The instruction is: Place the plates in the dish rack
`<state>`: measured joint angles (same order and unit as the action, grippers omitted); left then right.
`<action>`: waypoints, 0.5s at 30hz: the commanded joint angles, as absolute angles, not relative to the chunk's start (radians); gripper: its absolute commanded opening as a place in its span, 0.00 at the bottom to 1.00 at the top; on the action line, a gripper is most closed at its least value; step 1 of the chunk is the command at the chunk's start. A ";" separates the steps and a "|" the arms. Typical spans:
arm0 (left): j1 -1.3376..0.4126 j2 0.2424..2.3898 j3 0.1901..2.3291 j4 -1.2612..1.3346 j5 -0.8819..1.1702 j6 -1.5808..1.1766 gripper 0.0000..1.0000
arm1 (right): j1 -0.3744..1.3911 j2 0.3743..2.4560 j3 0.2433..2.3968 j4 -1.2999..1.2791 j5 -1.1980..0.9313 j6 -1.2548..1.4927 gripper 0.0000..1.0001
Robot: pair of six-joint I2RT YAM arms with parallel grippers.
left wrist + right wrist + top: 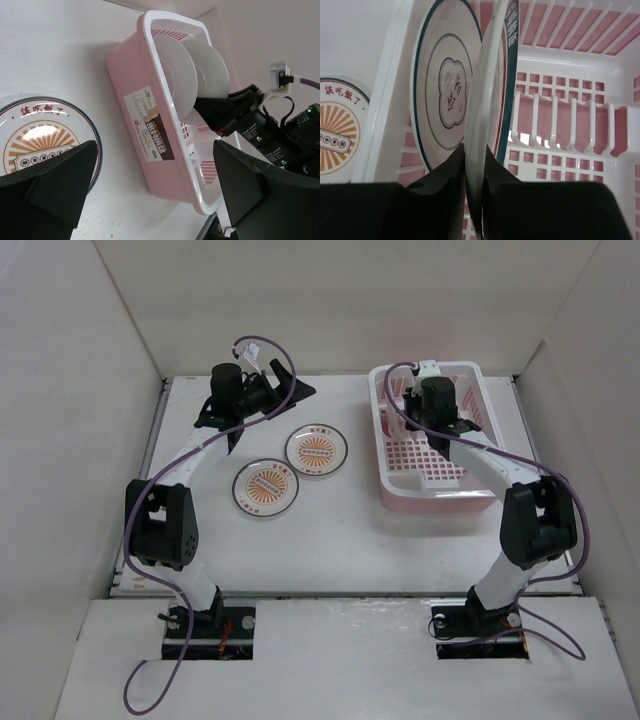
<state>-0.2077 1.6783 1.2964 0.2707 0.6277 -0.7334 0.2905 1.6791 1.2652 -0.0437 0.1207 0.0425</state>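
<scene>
Right gripper (pixel 474 165) pinches the green-and-red-rimmed plate (pixel 490 100) by its edge, upright inside the dish rack (pixel 383 440) at the table's 2 o'clock, just beside the ringed plate (pixel 445 90) already slotted there. Toward 9 o'clock the near sunburst plate (pixel 266 487) and far sunburst plate (pixel 316 450) lie flat, unloaded, near the left gripper (pixel 155 150), which is spread wide and empty. I judge the job about half done.

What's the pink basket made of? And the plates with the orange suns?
The dish rack looks like moulded plastic: smooth pink walls, a glossy pale rim and a slotted grid floor. The two sunburst plates look like glazed ceramic, or maybe melamine: shiny white with printed pictures. I can't tell which.
</scene>
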 commanded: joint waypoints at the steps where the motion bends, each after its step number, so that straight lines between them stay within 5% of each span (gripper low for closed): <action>1: -0.212 1.671 1.347 0.296 0.646 -0.715 1.00 | 0.302 1.698 1.301 -0.018 0.147 0.046 0.00; 15: -0.212 1.671 1.347 0.296 0.655 -0.715 1.00 | 0.302 1.709 1.304 -0.029 0.176 0.046 0.01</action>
<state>-0.2077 1.6863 1.2984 0.2703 0.6315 -0.7258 0.2905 1.7153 1.2667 -0.0616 0.1371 0.0410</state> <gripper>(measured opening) 0.997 0.187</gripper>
